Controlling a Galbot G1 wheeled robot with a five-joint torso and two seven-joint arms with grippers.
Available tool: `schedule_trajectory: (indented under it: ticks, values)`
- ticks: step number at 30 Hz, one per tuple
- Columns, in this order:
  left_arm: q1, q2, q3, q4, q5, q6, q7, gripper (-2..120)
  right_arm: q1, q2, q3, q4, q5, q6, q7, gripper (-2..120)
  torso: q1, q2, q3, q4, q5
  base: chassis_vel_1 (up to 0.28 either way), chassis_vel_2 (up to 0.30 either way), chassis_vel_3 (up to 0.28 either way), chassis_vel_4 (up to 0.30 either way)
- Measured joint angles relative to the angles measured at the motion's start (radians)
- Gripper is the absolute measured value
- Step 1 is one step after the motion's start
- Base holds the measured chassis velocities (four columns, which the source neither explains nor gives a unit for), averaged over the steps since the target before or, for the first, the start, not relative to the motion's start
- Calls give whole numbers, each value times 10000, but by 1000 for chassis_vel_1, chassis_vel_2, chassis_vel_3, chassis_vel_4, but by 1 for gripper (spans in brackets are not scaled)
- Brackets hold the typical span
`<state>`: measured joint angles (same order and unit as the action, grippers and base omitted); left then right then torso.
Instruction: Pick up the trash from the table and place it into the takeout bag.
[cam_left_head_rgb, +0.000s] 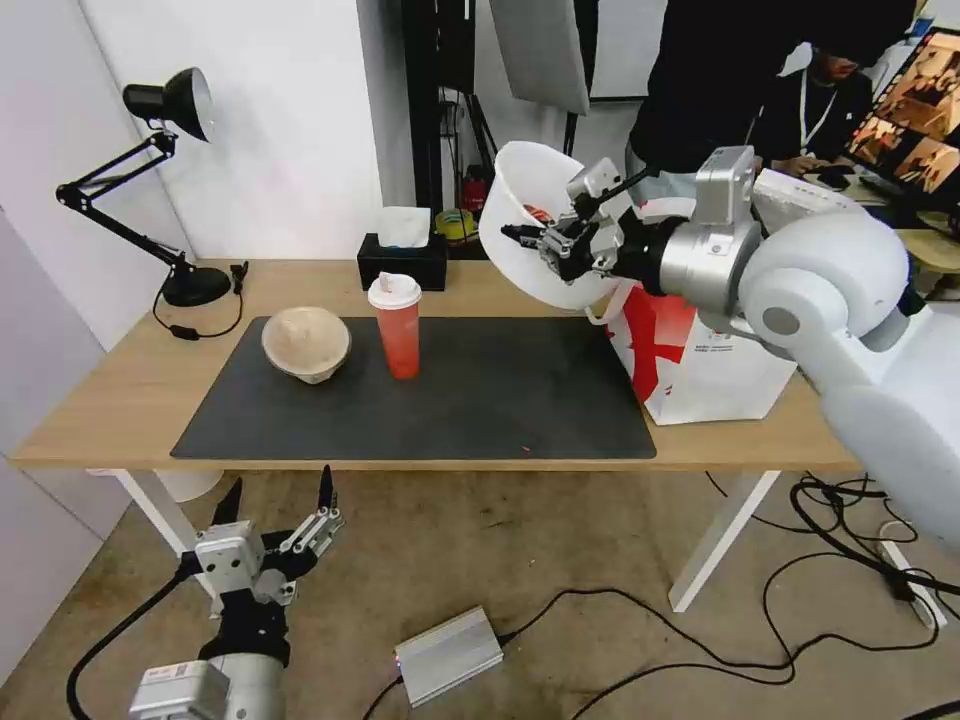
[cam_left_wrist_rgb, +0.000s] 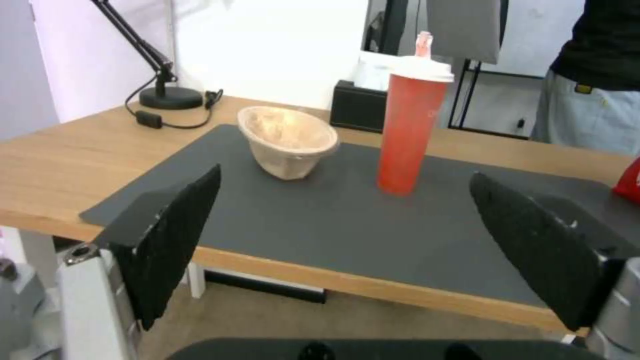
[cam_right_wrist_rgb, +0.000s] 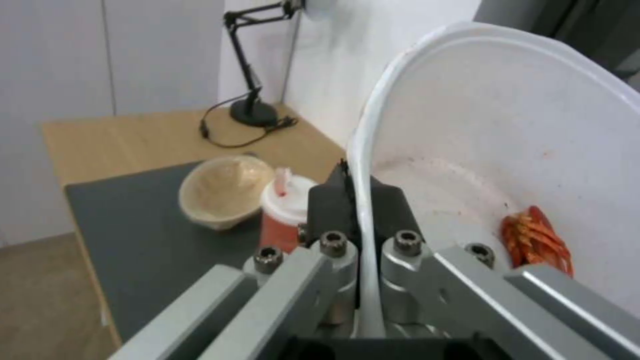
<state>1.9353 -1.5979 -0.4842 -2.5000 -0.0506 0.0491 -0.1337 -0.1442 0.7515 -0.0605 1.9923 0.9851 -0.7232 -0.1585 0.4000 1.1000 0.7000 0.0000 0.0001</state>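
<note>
My right gripper (cam_left_head_rgb: 535, 238) is shut on the rim of the wide white plastic bowl (cam_left_head_rgb: 528, 215), holding it tilted in the air above the table's back right, just left of the takeout bag (cam_left_head_rgb: 700, 360). Red scraps (cam_right_wrist_rgb: 537, 240) lie inside the white bowl (cam_right_wrist_rgb: 507, 130). On the dark mat stand the red cup (cam_left_head_rgb: 398, 325) with its white lid and, to its left, the beige pulp bowl (cam_left_head_rgb: 306, 343). My left gripper (cam_left_head_rgb: 280, 505) is held open in front of the table's front edge, above the height of its top, its black fingers (cam_left_wrist_rgb: 173, 235) framing the beige bowl (cam_left_wrist_rgb: 288, 140) and the cup (cam_left_wrist_rgb: 407, 120).
A black desk lamp (cam_left_head_rgb: 165, 180) stands at the table's back left and a black tissue box (cam_left_head_rgb: 403, 260) at the back middle. The light-wood table (cam_left_head_rgb: 100, 400) has white legs; cables and a silver box (cam_left_head_rgb: 448, 655) lie on the floor beneath.
</note>
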Motion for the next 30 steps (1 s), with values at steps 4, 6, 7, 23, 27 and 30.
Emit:
schedule_trajectory:
  ticks: [4, 6, 7, 23, 27, 30]
  values:
    - [54, 0, 98, 0, 87, -102, -21, 100, 487, -180, 0, -177, 354, 0, 97, 0, 0, 0, 0, 0, 0, 0, 0, 0, 0]
    - [59, -1, 117, 0, 98, -112, -22, 100, 562, -221, 0, -215, 399, 0, 108, 0, 0, 0, 0, 0, -2, 0, 0, 0, 0]
    - [60, -1, 145, 0, 112, -124, -22, 100, 656, -275, 5, -271, 466, 0, 116, 0, 0, 0, 0, 0, -1, 0, 0, 0, 0]
    - [62, 0, 275, 0, 85, -141, -81, 100, 1240, -568, 57, -1095, 620, 0, 142, 0, 0, -1, 0, 0, 0, 0, 0, 0, 0]
    - [61, 2, 276, 0, 73, -141, -81, 100, 1265, -654, 118, -1275, 620, 0, 126, 0, 0, 0, 0, 0, 0, 0, 0, 0, 0]
    - [65, 4, 277, 0, 70, -140, -84, 100, 1252, -720, 191, -1400, 615, 2, 119, 0, 0, 0, 0, 0, -1, 0, 0, 0, 0]
